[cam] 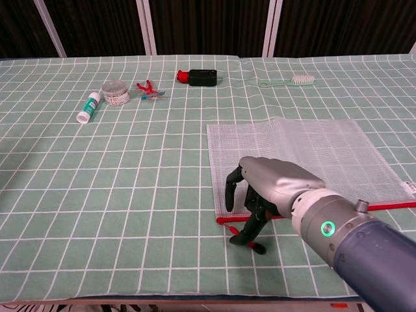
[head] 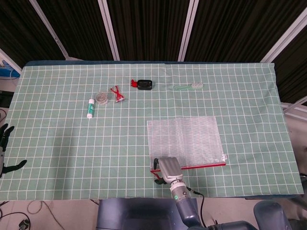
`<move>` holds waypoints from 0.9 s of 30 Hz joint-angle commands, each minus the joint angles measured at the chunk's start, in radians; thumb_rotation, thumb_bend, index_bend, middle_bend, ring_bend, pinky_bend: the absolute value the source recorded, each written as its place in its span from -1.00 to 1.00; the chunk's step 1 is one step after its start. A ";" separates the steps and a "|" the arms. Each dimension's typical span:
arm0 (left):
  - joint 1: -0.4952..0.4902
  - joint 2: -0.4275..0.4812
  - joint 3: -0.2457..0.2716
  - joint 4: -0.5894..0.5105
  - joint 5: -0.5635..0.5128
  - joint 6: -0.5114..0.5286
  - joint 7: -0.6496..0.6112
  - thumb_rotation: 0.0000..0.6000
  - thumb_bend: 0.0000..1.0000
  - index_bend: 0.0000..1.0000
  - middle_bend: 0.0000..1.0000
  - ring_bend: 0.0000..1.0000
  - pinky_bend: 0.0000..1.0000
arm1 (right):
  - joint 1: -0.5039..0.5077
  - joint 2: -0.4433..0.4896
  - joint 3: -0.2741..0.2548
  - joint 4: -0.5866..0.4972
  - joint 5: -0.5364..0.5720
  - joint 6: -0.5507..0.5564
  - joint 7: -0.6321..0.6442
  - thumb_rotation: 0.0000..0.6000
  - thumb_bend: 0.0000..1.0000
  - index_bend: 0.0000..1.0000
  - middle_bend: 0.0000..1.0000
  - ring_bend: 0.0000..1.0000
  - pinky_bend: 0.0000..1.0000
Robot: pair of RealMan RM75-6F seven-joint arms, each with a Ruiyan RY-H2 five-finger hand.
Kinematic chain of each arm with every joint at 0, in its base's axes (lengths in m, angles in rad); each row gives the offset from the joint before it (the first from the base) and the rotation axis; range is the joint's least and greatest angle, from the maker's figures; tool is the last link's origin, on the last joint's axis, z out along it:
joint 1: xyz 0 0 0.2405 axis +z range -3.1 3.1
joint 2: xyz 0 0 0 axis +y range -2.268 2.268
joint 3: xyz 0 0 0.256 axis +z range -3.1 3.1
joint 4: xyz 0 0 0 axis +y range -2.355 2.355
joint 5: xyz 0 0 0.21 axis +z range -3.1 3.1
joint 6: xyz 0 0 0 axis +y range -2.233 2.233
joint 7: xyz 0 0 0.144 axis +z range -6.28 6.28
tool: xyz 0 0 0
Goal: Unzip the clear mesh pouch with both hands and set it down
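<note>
The right hand (cam: pixel 263 198) hangs just right of the near-left corner of the clear mesh pouch (cam: pixel 305 159), fingers curled downward, their dark tips at the red zipper pull cord (cam: pixel 247 241); whether they pinch it I cannot tell. The flat, rectangular, gridded pouch lies on the green checked tablecloth (cam: pixel 97 182), its red zipper edge (cam: pixel 383 206) nearest. The left hand (head: pixel 5 148), fingers spread, holds nothing beside the table's left edge.

We see our right hand (cam: pixel 273 188) just right of the near left corner of the pouch (cam: pixel 305 153), so the zipper end there is visible. Our left hand (head: pixel 5 149) is cut off by the head view's left edge. The pouch's right corner runs past the chest view's edge.
</note>
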 commanded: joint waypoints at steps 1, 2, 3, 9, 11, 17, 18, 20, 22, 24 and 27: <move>0.000 0.000 -0.002 -0.001 -0.003 0.001 -0.002 1.00 -0.98 -1.00 -1.00 -1.00 -1.00 | -0.005 -0.007 -0.002 0.002 -0.004 0.001 0.004 1.00 -0.65 0.06 1.00 1.00 1.00; 0.000 0.000 -0.001 0.000 -0.002 0.001 -0.002 1.00 -0.98 -1.00 -1.00 -1.00 -1.00 | -0.007 -0.009 -0.003 0.004 -0.005 0.001 0.004 1.00 -0.65 0.06 1.00 1.00 1.00; 0.001 0.000 -0.001 0.000 -0.001 0.002 -0.001 1.00 -0.98 -1.00 -1.00 -1.00 -1.00 | -0.008 -0.012 -0.003 0.007 -0.004 0.001 0.004 1.00 -0.65 0.06 1.00 1.00 1.00; 0.001 0.000 -0.005 -0.001 -0.010 0.001 -0.008 1.00 -0.98 -1.00 -1.00 -1.00 -1.00 | -0.020 -0.017 -0.007 0.027 0.005 0.000 -0.001 1.00 -0.64 0.06 1.00 1.00 1.00; 0.001 0.001 -0.006 -0.003 -0.013 -0.002 -0.010 1.00 -0.98 -1.00 -1.00 -1.00 -1.00 | -0.024 -0.016 -0.009 0.031 0.004 0.000 0.000 1.00 -0.60 0.06 1.00 1.00 1.00; 0.001 0.001 -0.006 -0.002 -0.013 -0.001 -0.010 1.00 -0.98 -1.00 -1.00 -1.00 -1.00 | -0.037 -0.014 -0.014 0.041 0.000 -0.004 0.005 1.00 -0.45 0.06 1.00 1.00 1.00; 0.001 0.001 -0.007 -0.002 -0.014 -0.001 -0.010 1.00 -0.98 -1.00 -1.00 -1.00 -1.00 | -0.038 -0.014 -0.014 0.042 0.000 -0.004 0.005 1.00 -0.44 0.06 1.00 1.00 1.00; 0.001 0.001 -0.007 -0.003 -0.014 -0.001 -0.011 1.00 -0.98 -1.00 -1.00 -1.00 -1.00 | -0.041 -0.014 -0.014 0.042 0.000 -0.004 0.005 1.00 -0.41 0.06 1.00 1.00 1.00; 0.001 0.001 -0.007 -0.003 -0.014 0.000 -0.011 1.00 -0.98 -1.00 -1.00 -1.00 -1.00 | -0.045 -0.016 -0.014 0.044 -0.002 -0.002 0.005 1.00 -0.38 0.06 1.00 1.00 1.00; 0.001 0.002 -0.007 -0.004 -0.014 0.000 -0.011 1.00 -0.98 -1.00 -1.00 -1.00 -1.00 | -0.048 -0.016 -0.015 0.044 -0.005 0.000 0.003 1.00 -0.37 0.06 1.00 1.00 1.00; 0.001 0.002 -0.006 -0.004 -0.014 -0.001 -0.011 1.00 -0.98 -1.00 -1.00 -1.00 -1.00 | -0.053 -0.019 -0.014 0.043 -0.007 0.005 0.000 1.00 -0.35 0.06 1.00 1.00 1.00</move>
